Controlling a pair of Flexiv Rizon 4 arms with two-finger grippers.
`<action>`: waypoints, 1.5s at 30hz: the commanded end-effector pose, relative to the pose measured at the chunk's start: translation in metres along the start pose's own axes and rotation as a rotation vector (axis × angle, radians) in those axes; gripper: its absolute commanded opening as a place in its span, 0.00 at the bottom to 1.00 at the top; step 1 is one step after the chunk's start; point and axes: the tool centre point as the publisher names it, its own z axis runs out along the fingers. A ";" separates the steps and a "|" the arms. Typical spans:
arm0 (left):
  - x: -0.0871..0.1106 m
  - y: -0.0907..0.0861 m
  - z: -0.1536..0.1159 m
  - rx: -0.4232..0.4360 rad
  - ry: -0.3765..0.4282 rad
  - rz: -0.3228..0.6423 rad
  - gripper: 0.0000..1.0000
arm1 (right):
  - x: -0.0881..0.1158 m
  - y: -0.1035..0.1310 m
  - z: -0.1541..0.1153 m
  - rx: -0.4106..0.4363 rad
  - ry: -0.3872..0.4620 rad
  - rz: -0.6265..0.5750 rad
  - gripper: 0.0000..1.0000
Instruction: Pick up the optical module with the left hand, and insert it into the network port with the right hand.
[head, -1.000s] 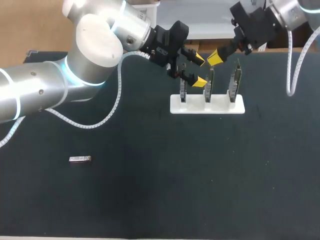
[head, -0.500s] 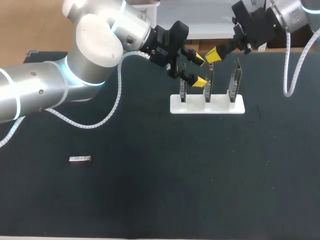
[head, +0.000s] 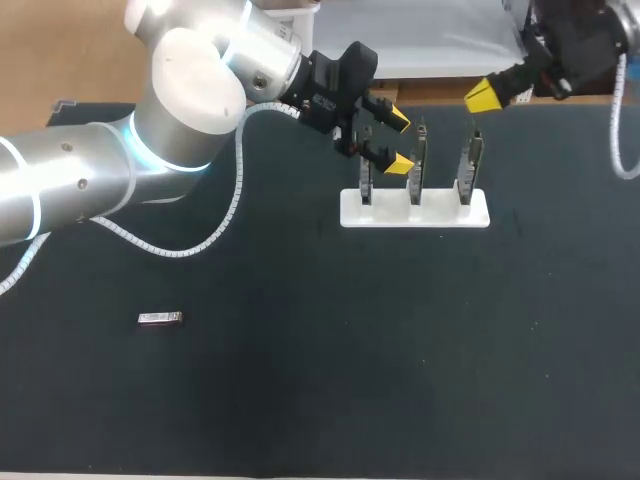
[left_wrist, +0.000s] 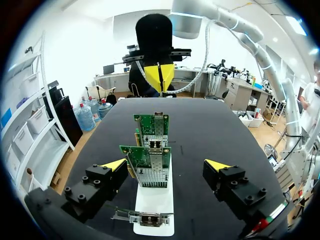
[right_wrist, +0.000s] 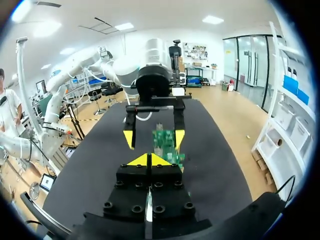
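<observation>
Right arm (head: 575, 35) drawn back within the last second, from just above the middle of the white holder (head: 445, 212) to a place up and beyond its right end. Right jaws pinched fully together, yellow tips meeting, nothing held. Left arm (head: 190, 110) unmoved over the same interval, parked at the holder's left end. Left jaws spread wide and empty, sighted along the row of cards, with no finger touching a card. Optical module (head: 160, 319) likewise unmoved, flat on the counter (head: 400, 360), well apart from the holder toward the near left and far from both pairs of jaws. Reading for the task: pickup not yet begun, and insertion out of reach with the module on the counter and neither pair of jaws near it. Retreat of the right arm probably a clearing of room around the holder, not progress on the module itself. Next move, by judgement: a long travel of the left arm away from the holder to the module, jaws already wide enough for a grasp. Count: one optical module; one white holder; three network cards (head: 417, 165) upright in the holder, side by side in a single row; two arms, each with one pair of yellow-tipped jaws.
</observation>
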 end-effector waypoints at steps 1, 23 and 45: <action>-0.001 0.002 0.000 0.004 0.005 -0.001 1.00 | 0.012 0.005 -0.013 0.022 -0.009 0.012 0.00; -0.001 0.002 0.000 0.004 0.005 -0.001 1.00 | 0.047 0.007 -0.038 0.016 0.023 0.008 0.00; -0.001 0.002 0.000 0.004 0.005 -0.001 1.00 | 0.049 0.002 -0.027 0.023 0.016 -0.005 0.00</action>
